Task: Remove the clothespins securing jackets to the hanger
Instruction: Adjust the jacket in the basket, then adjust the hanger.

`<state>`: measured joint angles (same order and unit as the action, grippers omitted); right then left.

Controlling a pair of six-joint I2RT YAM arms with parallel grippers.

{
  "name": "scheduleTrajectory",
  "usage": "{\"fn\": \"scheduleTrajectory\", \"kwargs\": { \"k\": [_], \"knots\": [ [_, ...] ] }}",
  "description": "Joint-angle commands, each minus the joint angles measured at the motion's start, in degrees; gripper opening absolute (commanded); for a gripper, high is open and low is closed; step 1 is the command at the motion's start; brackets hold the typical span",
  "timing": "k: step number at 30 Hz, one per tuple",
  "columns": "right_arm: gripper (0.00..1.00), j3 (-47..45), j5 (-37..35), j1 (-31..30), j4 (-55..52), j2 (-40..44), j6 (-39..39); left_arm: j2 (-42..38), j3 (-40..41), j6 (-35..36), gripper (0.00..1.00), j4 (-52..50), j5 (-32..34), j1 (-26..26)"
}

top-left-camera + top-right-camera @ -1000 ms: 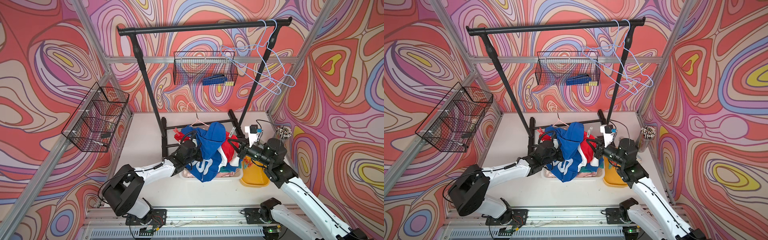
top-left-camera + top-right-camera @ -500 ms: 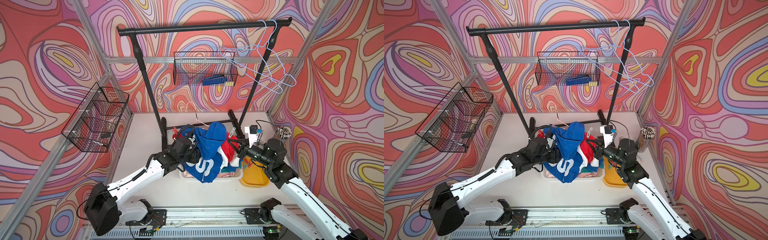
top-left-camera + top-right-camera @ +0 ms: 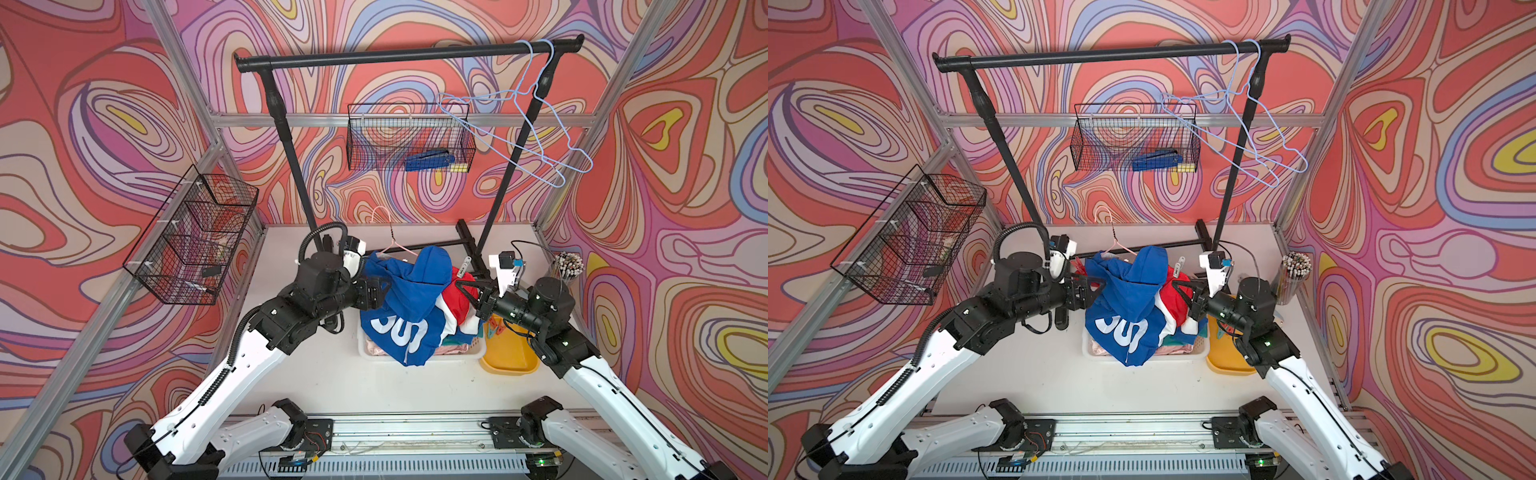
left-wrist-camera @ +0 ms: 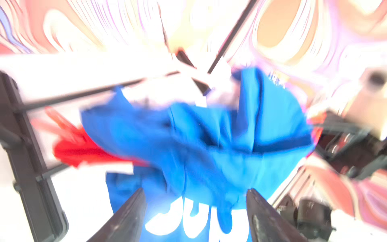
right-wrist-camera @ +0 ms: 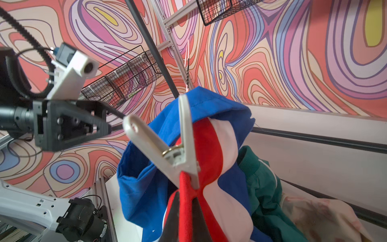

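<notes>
Rack: your black garment rack (image 3: 399,56) stands at the back of the table, with blue wire hangers (image 3: 536,120) on its bar.
Top garment: the blue-red-white hooded jacket (image 3: 411,291) hangs bunched between your grippers, over the white basket (image 3: 469,354).
Beneath: the teal-green jacket (image 5: 261,188) and the pale pink jacket (image 5: 314,213).
Left arm: your left gripper (image 3: 380,291) has its jaws apart and holds nothing, just beside the blue fabric.
Right arm: your right gripper (image 5: 184,220) is pinched closed on the red fabric.
Peg: a white clothespin (image 5: 173,150) clamps that same red fold.
</notes>
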<state>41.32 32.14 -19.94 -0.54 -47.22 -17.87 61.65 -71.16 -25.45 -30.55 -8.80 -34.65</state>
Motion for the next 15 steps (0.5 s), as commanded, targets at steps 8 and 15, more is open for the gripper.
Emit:
{"fn": "scheduleTrajectory", "kwargs": {
  "k": [8,15],
  "knots": [
    [0.0,1.3,2.7,-0.3,-2.3,2.1,1.0,19.3,-17.3,1.5,0.75,2.9,-9.3,6.3],
    [0.0,1.0,2.4,-0.4,-3.1,3.0,1.3,25.8,-21.9,2.5,0.65,2.7,-6.8,6.9]
  ]
}}
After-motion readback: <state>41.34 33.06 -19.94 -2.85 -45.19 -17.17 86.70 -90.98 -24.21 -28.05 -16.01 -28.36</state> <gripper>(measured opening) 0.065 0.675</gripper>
